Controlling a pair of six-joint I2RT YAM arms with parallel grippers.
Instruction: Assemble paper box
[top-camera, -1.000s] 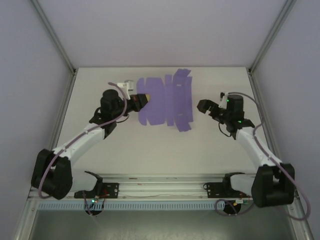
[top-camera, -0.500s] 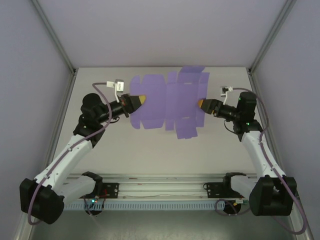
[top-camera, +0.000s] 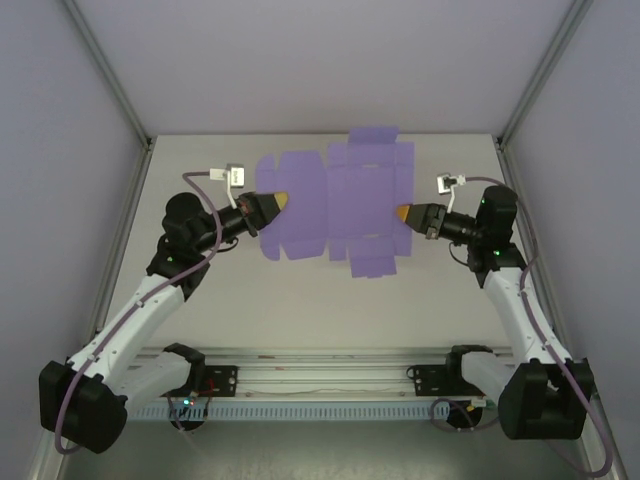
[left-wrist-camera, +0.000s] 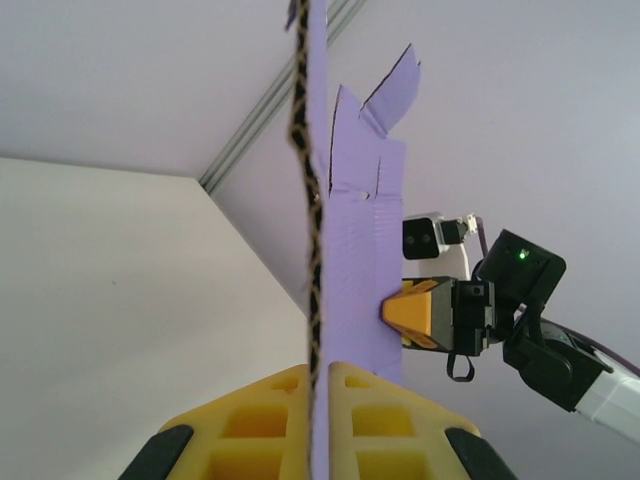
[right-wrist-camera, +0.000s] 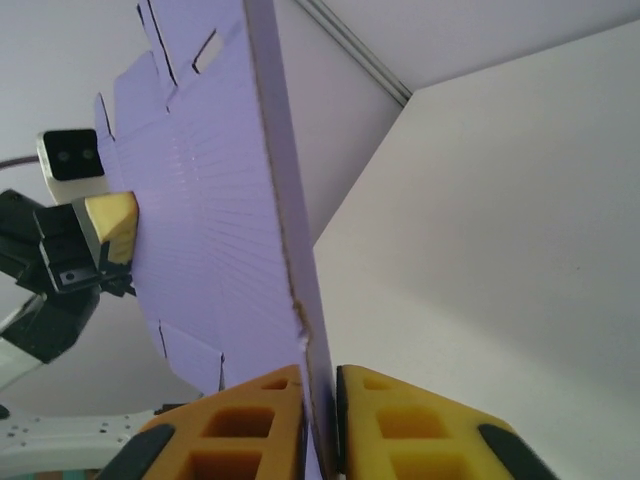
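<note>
The paper box (top-camera: 335, 200) is a flat purple die-cut sheet with flaps, held up above the table between both arms. My left gripper (top-camera: 275, 204) is shut on its left edge, and my right gripper (top-camera: 404, 213) is shut on its right edge. In the left wrist view the paper box (left-wrist-camera: 355, 260) runs edge-on from between my yellow fingers (left-wrist-camera: 260, 425), with the right gripper (left-wrist-camera: 415, 313) at its far side. In the right wrist view the paper box (right-wrist-camera: 200, 200) rises from between my yellow fingers (right-wrist-camera: 400, 420), and the left gripper (right-wrist-camera: 105, 225) sits at its far edge.
The white table (top-camera: 320, 290) lies below the sheet, bounded by grey walls and metal corner posts (top-camera: 110, 75). A metal rail (top-camera: 320, 375) with the arm bases runs along the near edge.
A second ago only the left gripper held the sheet, low over the table. The right gripper has since shut on its right edge, and both arms have spread it and lifted it higher.
</note>
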